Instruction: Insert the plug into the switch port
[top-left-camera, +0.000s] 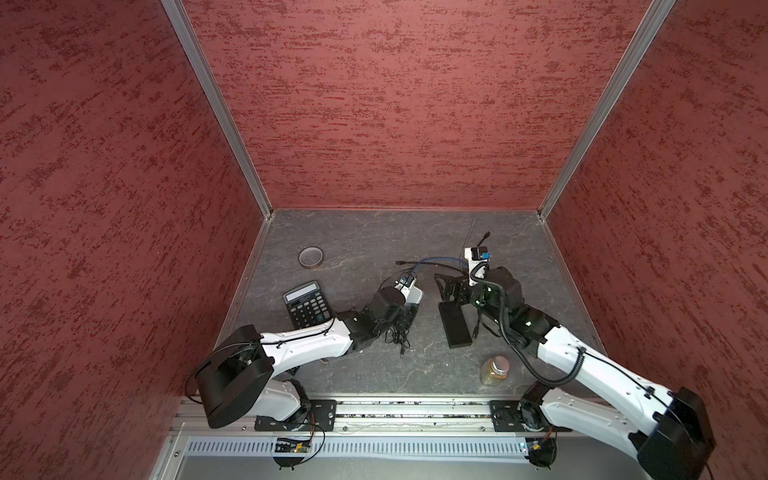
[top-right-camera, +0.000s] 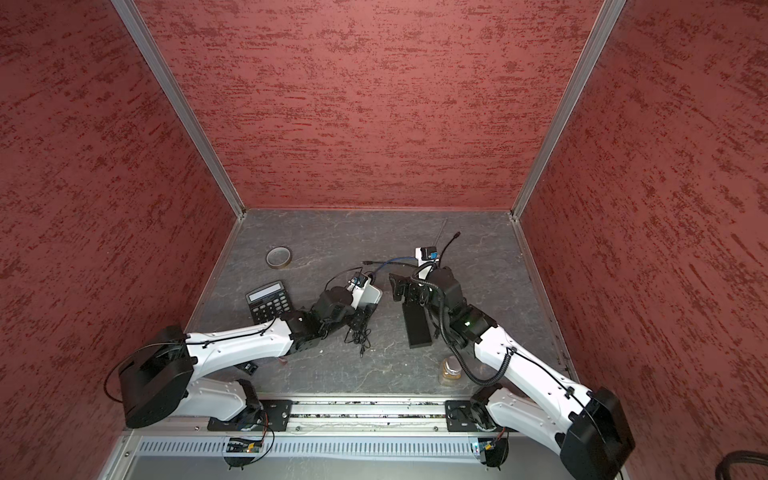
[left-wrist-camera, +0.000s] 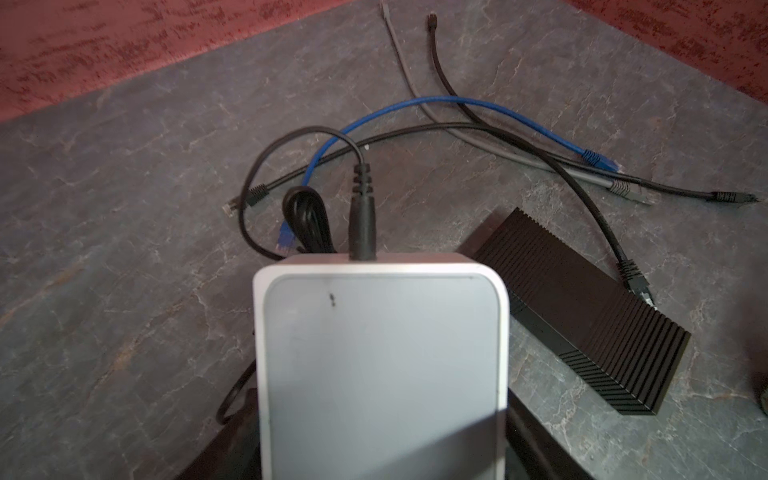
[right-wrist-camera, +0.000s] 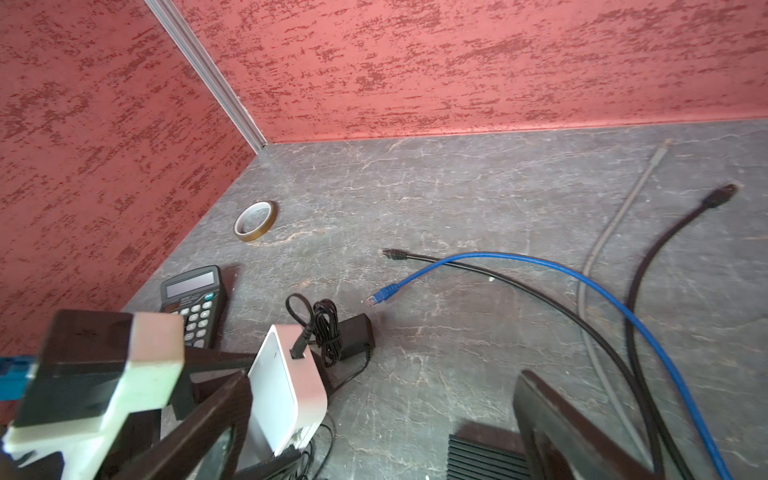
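Left tool (top-left-camera: 409, 308) clamped; right tool (top-left-camera: 448, 293) spread wide; both arms extended inward.

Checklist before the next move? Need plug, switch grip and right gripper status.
1. Black plug in white switch port: ok, stands straight.
2. Left gripper clamped on the switch: ok.
3. Right gripper open and empty: ok.
4. Plug pushed fully home: cannot tell.
5. Blue cable clear of right gripper's path: cannot tell; it runs close by its finger.
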